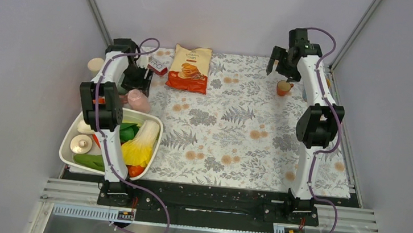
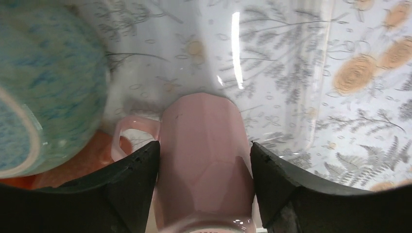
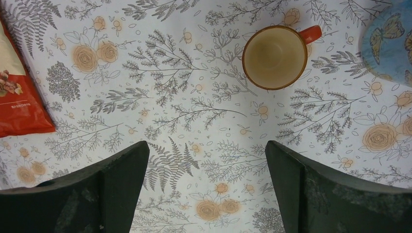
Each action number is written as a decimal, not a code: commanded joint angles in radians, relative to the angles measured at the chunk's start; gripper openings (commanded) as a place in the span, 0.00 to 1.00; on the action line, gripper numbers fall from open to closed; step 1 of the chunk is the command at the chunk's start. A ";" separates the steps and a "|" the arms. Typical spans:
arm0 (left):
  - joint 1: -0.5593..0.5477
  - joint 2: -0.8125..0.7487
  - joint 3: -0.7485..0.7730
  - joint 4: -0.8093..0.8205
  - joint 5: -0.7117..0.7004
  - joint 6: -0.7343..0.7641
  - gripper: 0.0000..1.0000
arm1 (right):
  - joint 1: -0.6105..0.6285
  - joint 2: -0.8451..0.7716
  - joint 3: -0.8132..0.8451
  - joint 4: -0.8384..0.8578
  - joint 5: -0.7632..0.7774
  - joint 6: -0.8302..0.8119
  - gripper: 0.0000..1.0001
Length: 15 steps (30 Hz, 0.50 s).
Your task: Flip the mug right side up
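Observation:
A pink faceted mug (image 2: pixel 204 155) sits between the fingers of my left gripper (image 2: pixel 204 145), which is still part open around it. Its handle (image 2: pixel 124 138) points left in the left wrist view. In the top view the pink mug (image 1: pixel 139 100) is at the far left, just beyond the basket, under my left gripper (image 1: pixel 137 84). I cannot tell which end of it is up. My right gripper (image 3: pixel 206 145) is open and empty above the cloth, short of an upright orange mug (image 3: pixel 275 57). In the top view the right gripper (image 1: pixel 280 66) is at the far right, by the orange mug (image 1: pixel 283 87).
A teal patterned bowl (image 2: pixel 43 82) lies close to the left of the pink mug. A white basket (image 1: pixel 70 138) of vegetables stands at the near left. A red chips bag (image 1: pixel 189 68) lies at the back centre. A blue butterfly-patterned object (image 3: pixel 388 43) is right of the orange mug.

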 commanded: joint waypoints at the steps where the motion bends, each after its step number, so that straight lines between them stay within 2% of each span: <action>1: -0.033 -0.072 -0.038 -0.053 0.183 0.028 0.70 | 0.008 -0.089 -0.015 0.030 -0.010 -0.024 0.99; 6: -0.057 -0.088 0.001 -0.070 0.260 0.091 0.82 | 0.008 -0.098 -0.019 0.029 -0.010 -0.040 0.99; 10: -0.045 -0.079 0.084 -0.110 0.286 0.152 0.98 | 0.010 -0.106 -0.036 0.030 -0.039 -0.058 0.99; 15: 0.009 -0.048 0.240 -0.181 0.270 0.240 0.99 | 0.010 -0.120 -0.075 0.030 -0.048 -0.072 0.99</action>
